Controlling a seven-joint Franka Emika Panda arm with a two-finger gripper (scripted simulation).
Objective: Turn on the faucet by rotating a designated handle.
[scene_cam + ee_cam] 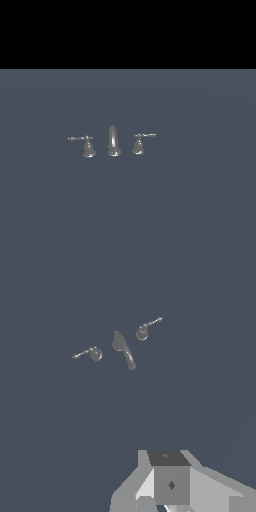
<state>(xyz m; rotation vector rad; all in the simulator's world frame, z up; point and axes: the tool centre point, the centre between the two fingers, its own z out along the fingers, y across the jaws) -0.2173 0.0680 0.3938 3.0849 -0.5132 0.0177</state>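
a small chrome faucet (114, 141) stands alone on a flat slate-grey surface (190, 200) in the exterior view, its three pieces lined up in a row under a black band of background. at the exterior view's left is the handle (88, 146), a bell-shaped base with a thin lever reaching out leftward from its top, level with the surface. just beside it, in the middle, rises the spout (113, 141), slim and upright with a curved tip, on its own round foot. at the exterior view's right sits the twin handle (139, 143), its lever pointing rightward. the three pieces stand near one another but apart, none touching. no arm shows in the exterior view. the wrist view looks down on the same set from well above, lever tips spread outward to either side of the spout; only part of the grey blocky gripper (171, 483) shows at the frame's edge, well apart from the faucet, and whether its fingers are spread or pressed together cannot be told.
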